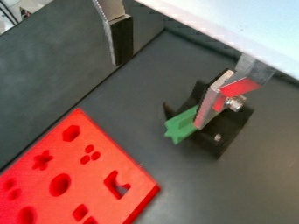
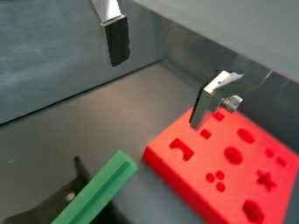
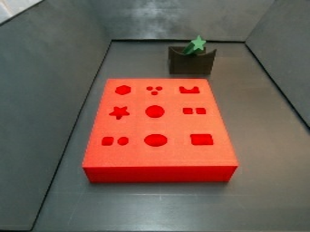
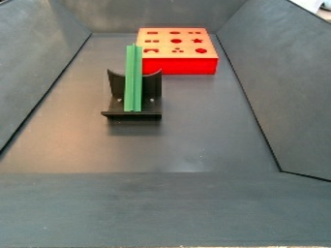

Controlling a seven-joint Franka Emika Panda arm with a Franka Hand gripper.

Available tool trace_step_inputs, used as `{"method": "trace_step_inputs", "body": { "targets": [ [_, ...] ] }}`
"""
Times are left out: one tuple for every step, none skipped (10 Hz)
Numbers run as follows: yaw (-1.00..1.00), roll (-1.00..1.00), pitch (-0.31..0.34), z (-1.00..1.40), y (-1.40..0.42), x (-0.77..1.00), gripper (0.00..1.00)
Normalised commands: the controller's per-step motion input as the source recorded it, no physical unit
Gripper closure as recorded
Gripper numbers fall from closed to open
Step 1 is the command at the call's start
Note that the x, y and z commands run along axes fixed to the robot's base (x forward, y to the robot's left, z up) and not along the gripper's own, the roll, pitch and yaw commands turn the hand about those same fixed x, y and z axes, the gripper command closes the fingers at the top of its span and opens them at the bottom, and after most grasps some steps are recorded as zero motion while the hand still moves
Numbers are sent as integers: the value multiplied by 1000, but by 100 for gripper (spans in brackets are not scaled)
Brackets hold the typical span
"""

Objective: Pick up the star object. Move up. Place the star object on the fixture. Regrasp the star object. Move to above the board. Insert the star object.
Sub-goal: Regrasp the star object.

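In the notch of the fixture (image 4: 134,102) rests the star object (image 4: 132,77), a long green prism leaning up from the dark block; in a side view it shows end-on as a small green star (image 3: 197,43) poking above the fixture (image 3: 191,61). In a wrist view only its end (image 1: 179,126) shows beside the fixture (image 1: 218,131), and in a wrist view its ridged length (image 2: 101,194) runs alongside the red block.

The board (image 3: 158,127) lies flat on the dark floor of the bin, just beside the fixture but apart from it, and its star-shaped hole (image 3: 120,112) sits on the left of the middle row in that side view.

The claw (image 1: 163,70) hangs above all this, spread open and empty: one silver finger (image 1: 114,35) and the other (image 1: 212,103) stand well apart with nothing between them, as both wrist views show (image 2: 163,74). Neither side view catches the arm.

I judge the placing on the fixture done and the regrasp in hand. The next move calls for lowering the claw so the fingers straddle the prism, lined up with its long axis, then closing on it firmly enough that it lifts out of the notch without twisting.
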Motion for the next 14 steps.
{"method": "trace_step_inputs", "body": {
  "targets": [
    [28,1000,39,20,-25,-5,0],
    [29,1000,36,15,-23,-1,0],
    [30,1000,36,17,-23,3,0],
    [31,1000,37,19,-20,4,0],
    [33,1000,45,16,-20,5,0],
    [36,1000,53,10,-20,17,0],
    [39,1000,60,4,-24,29,0],
    [43,1000,70,-1,-24,43,0],
    [47,1000,80,1,-28,58,0],
    [54,1000,100,-3,-33,77,0],
    [62,1000,117,-2,-38,90,0],
    [77,1000,146,-5,-41,104,0],
    [87,1000,161,-8,-43,110,0],
    [108,1000,180,-5,-46,110,0]
  ]
}}
